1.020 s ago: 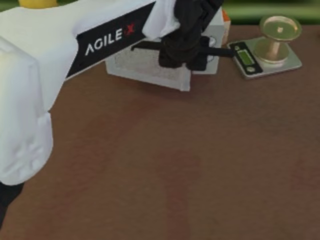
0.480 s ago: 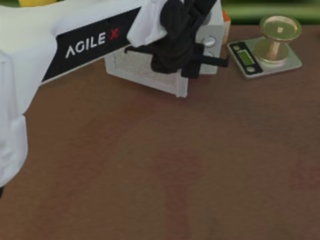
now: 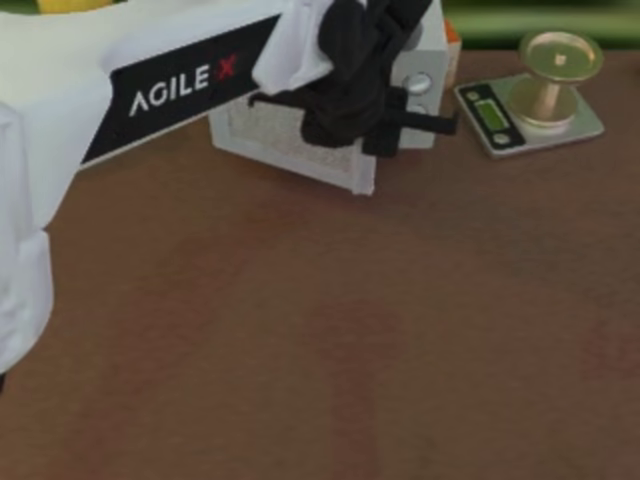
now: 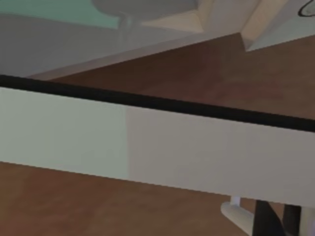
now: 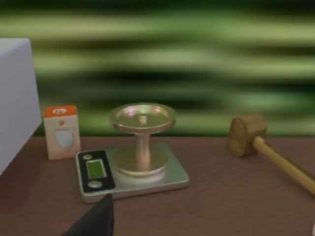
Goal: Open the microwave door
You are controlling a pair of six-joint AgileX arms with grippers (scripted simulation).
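The white microwave [image 3: 432, 55] stands at the table's back, its two knobs showing beside my left wrist. The microwave door [image 3: 275, 138], with its speckled grey window, is swung partly out towards the front, its free edge nearest me. My left gripper [image 3: 385, 125] hangs over that free edge. In the left wrist view the door [image 4: 147, 147] fills the middle as a white band, and the black fingers [image 4: 266, 221] are closed round its pale handle [image 4: 238, 216]. My right arm is outside the top view; a dark part of its gripper [image 5: 98, 221] shows in the right wrist view.
A grey kitchen scale [image 3: 530, 100] with a brass stand sits right of the microwave. A small orange and white box [image 5: 61, 130] stands behind it, next to the microwave's side [image 5: 15, 98]. A wooden mallet [image 5: 266, 145] lies farther right. Brown table stretches in front.
Over the last second my left arm has drawn back to the left and the door's free edge has swung slightly farther out. In the last half second almost nothing has moved.
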